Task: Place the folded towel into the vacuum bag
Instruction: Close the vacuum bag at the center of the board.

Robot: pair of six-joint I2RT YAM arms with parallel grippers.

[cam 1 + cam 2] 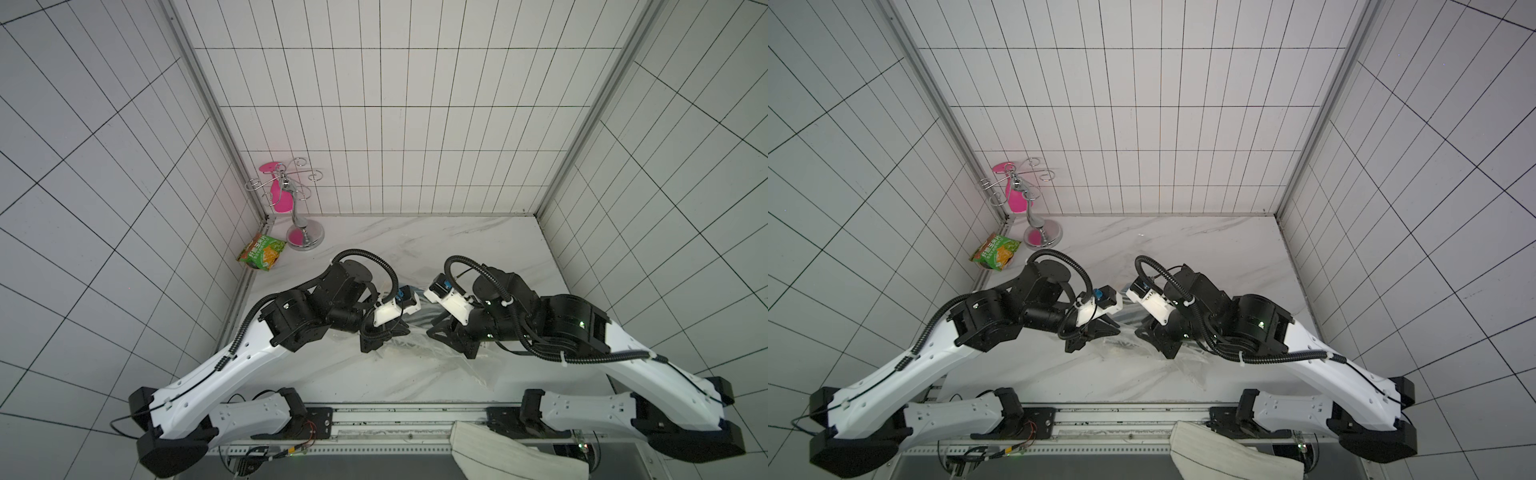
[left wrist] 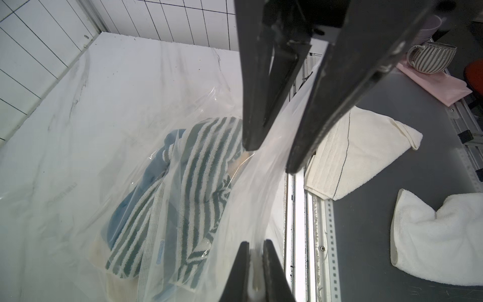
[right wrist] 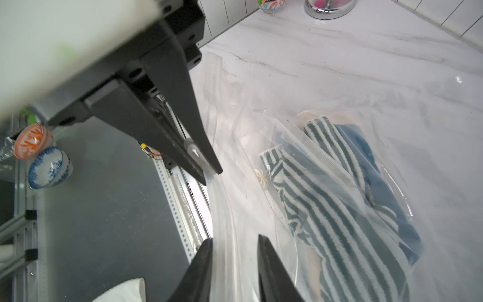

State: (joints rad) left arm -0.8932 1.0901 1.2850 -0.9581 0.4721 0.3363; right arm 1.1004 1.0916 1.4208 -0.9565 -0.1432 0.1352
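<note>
1 clear crinkly vacuum bag, striped towel inside, left pincer pinching rim, right pincer spread.

White arms, black joints, corrugated cables

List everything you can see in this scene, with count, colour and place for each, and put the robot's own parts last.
large crinkly transparent plastic vacuum bag: one, clear, on the white marble tabletop between the arms.
teal-and-white striped towel: one, inside the bag.
small green snack packet: one, far left corner.
chrome hook stand: one, silver, pink piece hanging on it, far left corner.
folded cream towel: one, grey shelf at the table's front edge.
fluffy white towel: one, grey shelf.
grey-striped mug: one, on a pink cloth, grey shelf.
patterned rounded pieces: two, orange-and-white, blue-and-white, grey shelf.
left gripper: one, black, shut on the bag's edge.
right gripper: one, black, jaws apart around the bag's edge.
</note>
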